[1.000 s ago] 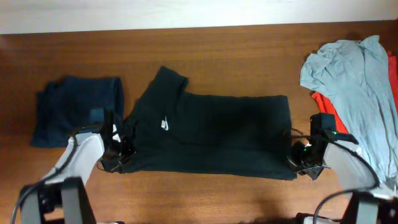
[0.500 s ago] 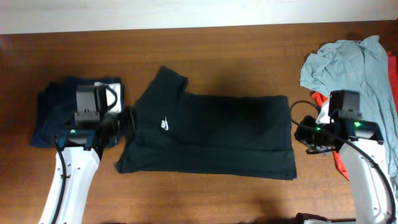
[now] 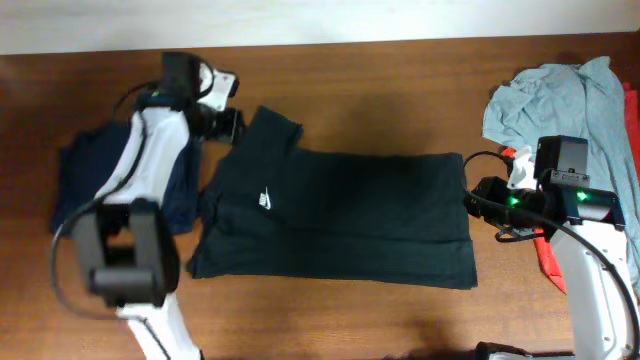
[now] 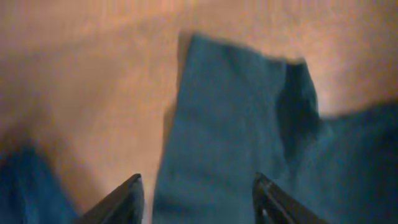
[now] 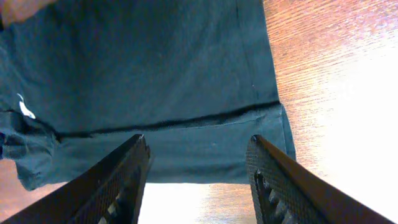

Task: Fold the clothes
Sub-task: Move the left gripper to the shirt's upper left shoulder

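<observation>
The clothes, a black T-shirt (image 3: 350, 215) with a small white logo (image 3: 266, 199), lie flat across the middle of the table, with the collar end to the left. My left gripper (image 3: 230, 123) hovers at the shirt's back-left sleeve. In the blurred left wrist view it (image 4: 198, 182) is open above the sleeve cloth (image 4: 230, 124), holding nothing. My right gripper (image 3: 478, 203) is beside the hem at the shirt's right edge. The right wrist view shows it (image 5: 198, 143) open above the shirt (image 5: 155, 62) near its front edge, with nothing between the fingers.
A dark navy garment (image 3: 95, 185) lies folded at the left, under my left arm. A light grey shirt (image 3: 565, 110) and a red one (image 3: 527, 172) are heaped at the right, behind my right arm. A pale strip (image 3: 320, 20) runs along the table's back edge.
Both grippers let go of the shirt's front corners and opened. The left arm swung back to the sleeve at the back left. The right arm moved back along the hem.
</observation>
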Motion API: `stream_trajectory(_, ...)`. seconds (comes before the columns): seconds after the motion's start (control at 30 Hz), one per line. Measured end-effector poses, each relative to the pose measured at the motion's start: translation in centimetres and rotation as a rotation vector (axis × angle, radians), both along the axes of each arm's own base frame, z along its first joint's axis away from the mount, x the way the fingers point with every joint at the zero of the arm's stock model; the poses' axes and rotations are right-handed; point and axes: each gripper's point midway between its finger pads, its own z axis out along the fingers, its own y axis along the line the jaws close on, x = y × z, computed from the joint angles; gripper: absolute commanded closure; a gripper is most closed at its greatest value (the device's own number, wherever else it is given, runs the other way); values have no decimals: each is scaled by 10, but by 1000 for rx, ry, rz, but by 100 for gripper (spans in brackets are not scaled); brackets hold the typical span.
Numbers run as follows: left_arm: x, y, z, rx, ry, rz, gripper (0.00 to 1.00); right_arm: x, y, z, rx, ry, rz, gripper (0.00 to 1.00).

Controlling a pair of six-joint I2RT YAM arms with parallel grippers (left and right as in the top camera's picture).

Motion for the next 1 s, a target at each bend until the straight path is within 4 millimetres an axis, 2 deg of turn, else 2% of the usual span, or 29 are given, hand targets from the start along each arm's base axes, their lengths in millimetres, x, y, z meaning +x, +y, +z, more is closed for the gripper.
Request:
stream_trajectory(0.07, 26, -16, -14, 10, -33, -60, 33, 0, 0, 0, 0, -1, 0, 47)
stream_trajectory(0.2, 55, -40, -40, 16, -101, -125, 31, 0, 0, 0, 0, 1, 0, 47)
stream_trajectory(0.33, 61, -55, -71, 20, -104, -161, 31, 0, 0, 0, 0, 2, 0, 47)
stream_trajectory(0.43, 67, -57, -82, 23, -121, -171, 33, 0, 0, 0, 0, 1, 0, 46)
stream_trajectory(0.53, 69, -57, -84, 27, -127, -169, 49, 0, 0, 0, 0, 1, 1, 47)
stream_trajectory(0.6, 71, -55, -84, 34, -135, -170, 68, 0, 0, 0, -1, 1, 2, 47)
stream_trajectory(0.67, 72, -54, -84, 39, -136, -168, 95, 0, 0, 0, -1, 0, 2, 47)
stream_trajectory(0.7, 73, -53, -85, 39, -135, -164, 100, 1, 0, 0, -1, -2, 2, 46)
stream_trajectory(0.83, 70, -52, -85, 43, -120, -165, 100, 4, -2, 1, -12, -19, 0, 47)
stream_trajectory(1.0, 56, -47, -83, 63, -34, -160, 100, 16, -5, 3, -25, -58, -2, 47)
